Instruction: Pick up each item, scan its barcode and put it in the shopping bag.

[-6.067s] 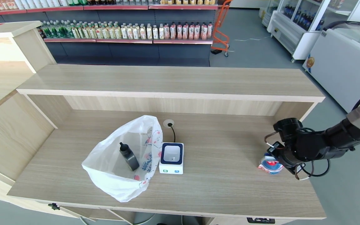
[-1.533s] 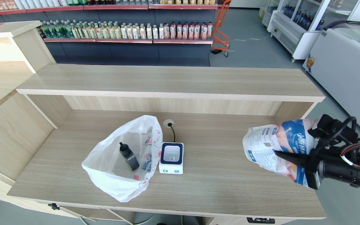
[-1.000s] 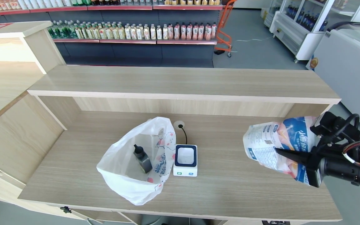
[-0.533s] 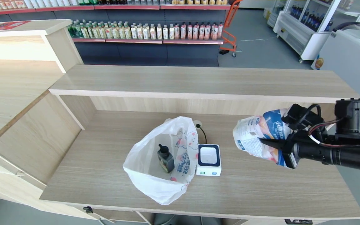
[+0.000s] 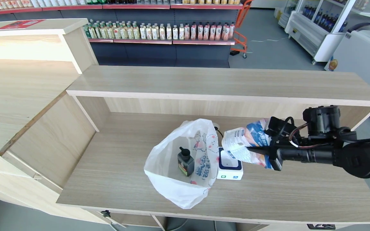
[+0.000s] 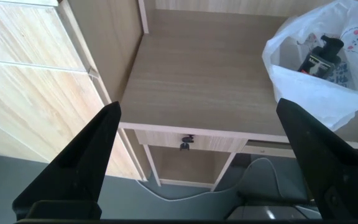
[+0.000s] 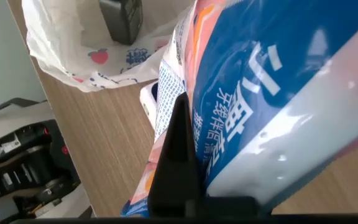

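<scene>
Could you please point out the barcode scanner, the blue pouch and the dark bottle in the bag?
barcode scanner (image 5: pixel 230 175), head view, its white front face.
blue pouch (image 5: pixel 239 143), head view, its white printed end.
dark bottle (image 5: pixel 186 163), head view, its body.

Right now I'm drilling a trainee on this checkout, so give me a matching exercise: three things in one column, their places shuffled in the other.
Things:
1. blue pouch
2. dark bottle
3. scanner

Places:
A. standing on the counter beside the shopping bag
B. inside the shopping bag
C. held in the right hand, off the counter

Pairs: 1-C, 2-B, 3-A
</scene>
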`<state>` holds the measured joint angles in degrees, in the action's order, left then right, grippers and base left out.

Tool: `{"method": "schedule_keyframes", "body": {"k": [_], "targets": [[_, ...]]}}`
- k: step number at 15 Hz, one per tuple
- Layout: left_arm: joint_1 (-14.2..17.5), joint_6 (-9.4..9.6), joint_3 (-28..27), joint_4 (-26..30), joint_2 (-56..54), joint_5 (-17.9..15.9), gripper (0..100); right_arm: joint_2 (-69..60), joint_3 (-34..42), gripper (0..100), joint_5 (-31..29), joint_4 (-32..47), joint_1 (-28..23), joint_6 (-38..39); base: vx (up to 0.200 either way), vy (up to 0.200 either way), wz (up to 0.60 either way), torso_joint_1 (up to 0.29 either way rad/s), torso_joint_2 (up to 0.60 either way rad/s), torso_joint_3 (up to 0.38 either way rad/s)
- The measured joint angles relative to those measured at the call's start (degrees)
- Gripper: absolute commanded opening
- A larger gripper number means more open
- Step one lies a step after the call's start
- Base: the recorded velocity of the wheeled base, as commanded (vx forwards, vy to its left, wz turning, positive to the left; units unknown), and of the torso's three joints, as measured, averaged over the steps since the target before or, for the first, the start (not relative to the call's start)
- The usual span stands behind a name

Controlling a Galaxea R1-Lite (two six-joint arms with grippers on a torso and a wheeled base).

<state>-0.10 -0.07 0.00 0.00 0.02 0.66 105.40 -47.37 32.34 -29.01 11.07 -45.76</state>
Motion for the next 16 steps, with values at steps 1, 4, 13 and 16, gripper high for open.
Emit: {"method": "schedule_keyframes", "body": {"k": [1,4,13,16], "targets": [[0.05,0.00,0.00,0.00,0.00,0.00,100,0.96,-0.52,0,1.51,-0.22,-0.84,-2.46,0.000,0.000,0.00,0.000,0.00,0.000],[0.00,0.00,0.00,0.00,0.00,0.02,100,3.30,-1.91,0,5.40,-0.35,-2.06,-8.79,0.000,0.000,0.00,0.000,0.00,0.000],[0.02,0.00,0.00,0.00,0.00,0.00,100,9.76,-6.88,0,14.15,-0.43,-5.14,-22.58,0.000,0.000,0.00,0.000,0.00,0.000],[0.00,0.00,0.00,0.00,0.00,0.00,100,13.18,-8.83,0,16.15,-0.40,-6.14,-25.28,0.000,0.000,0.00,0.000,0.00,0.000]]}}
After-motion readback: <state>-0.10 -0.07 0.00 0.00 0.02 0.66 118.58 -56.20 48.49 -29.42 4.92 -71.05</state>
